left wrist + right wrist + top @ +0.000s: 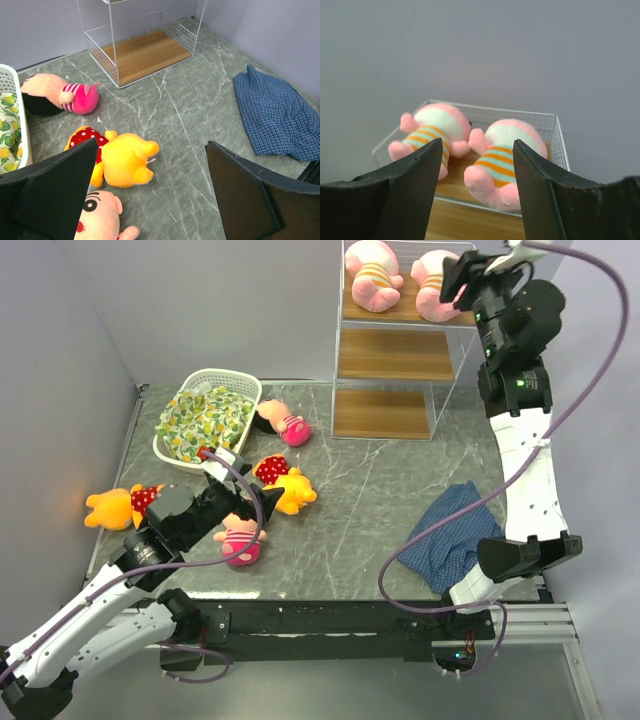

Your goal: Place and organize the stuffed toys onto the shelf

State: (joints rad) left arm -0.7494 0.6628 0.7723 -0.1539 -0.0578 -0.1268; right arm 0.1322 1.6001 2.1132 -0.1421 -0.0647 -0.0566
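Observation:
Two pink striped piglets (372,275) (436,285) lie side by side on the top board of the shelf (395,352); they also show in the right wrist view (436,128) (506,156). My right gripper (458,282) (477,185) is open and empty, just before the right piglet. On the table lie a pink doll (283,424) (65,94), a red-shirted bear (284,485) (122,159), a second bear (118,506) and a second doll (241,542) (98,220). My left gripper (258,506) (151,147) is open and empty, above the bear and the doll.
A white lattice basket (168,452) holding green-yellow patterned cloth (205,420) stands at the back left. A blue plaid cloth (452,535) (277,115) lies at the right front. The shelf's middle and bottom boards (142,54) are bare.

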